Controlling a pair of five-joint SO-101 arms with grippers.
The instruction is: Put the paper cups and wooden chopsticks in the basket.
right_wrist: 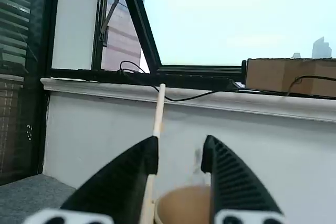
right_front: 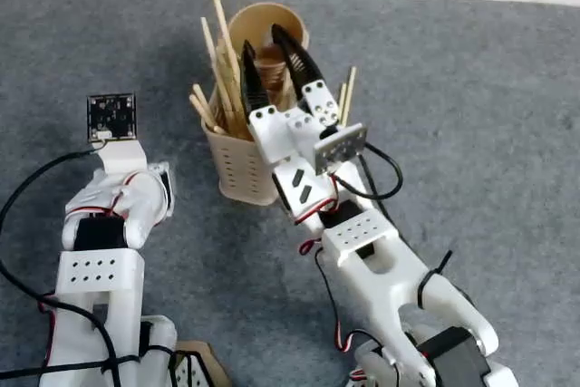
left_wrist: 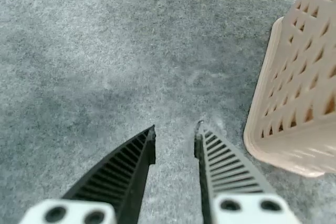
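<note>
Basket (right_front: 243, 174): beige, perforated, upright on grey carpet (right_front: 471, 88), upper centre of the high view.
Wooden chopsticks (right_front: 222, 38): a bundle standing in the basket, tips fanning up and left.
Paper cup (right_front: 272, 17): brown, in the basket at its far side, mouth up.
Right gripper (right_front: 261, 35): above the basket, black fingers parted, straddling the cup's mouth, clamping nothing.
Left gripper (left_wrist: 175, 129): over bare carpet beside the basket's wall, left of it in the high view; fingers parted, nothing between them.
</note>
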